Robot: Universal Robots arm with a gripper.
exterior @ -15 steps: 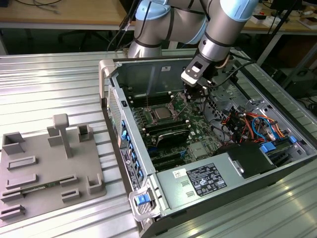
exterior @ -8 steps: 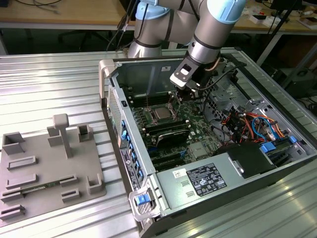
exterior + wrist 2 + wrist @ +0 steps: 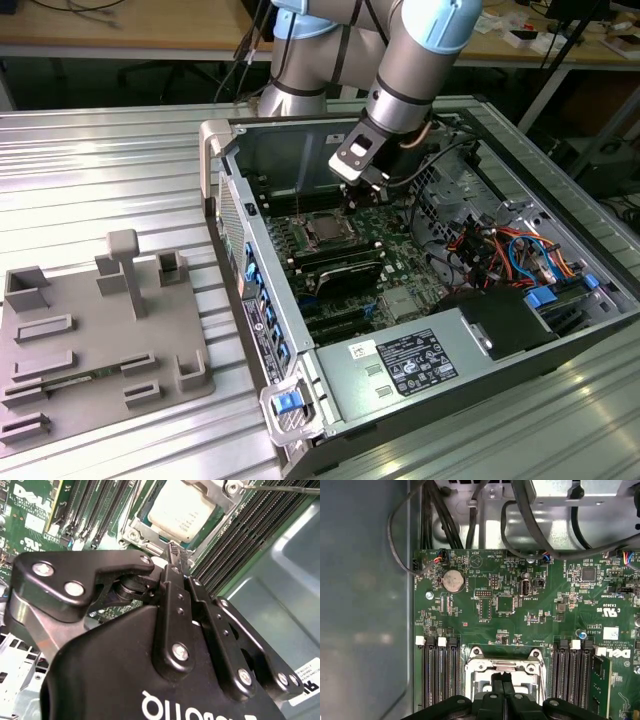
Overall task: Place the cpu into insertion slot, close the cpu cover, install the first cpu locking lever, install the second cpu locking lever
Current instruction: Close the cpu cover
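Observation:
The cpu (image 3: pixel 181 509) lies flat in the insertion slot (image 3: pixel 143 536), its silvery top facing up; in the exterior view the cpu (image 3: pixel 325 230) sits mid-board inside the open case. The cpu cover (image 3: pixel 216 491) is down, framing the chip. A thin locking lever rod (image 3: pixel 280 487) runs along the socket's side; whether it is latched I cannot tell. My gripper (image 3: pixel 172 549) hovers just beside the socket's edge, fingers pressed together with nothing visible between them. In the first wrist view the gripper (image 3: pixel 502 682) points at the silver socket frame (image 3: pixel 482 666). From outside, the gripper (image 3: pixel 353 195) is just behind the socket.
Black memory slots (image 3: pixel 440 675) flank the socket on both sides. The case wall (image 3: pixel 280 595) stands close by the gripper. Bundled cables (image 3: pixel 510 250) and a power supply (image 3: pixel 400 365) fill the exterior view's right. A grey fixture tray (image 3: pixel 90 340) lies outside the case at the left.

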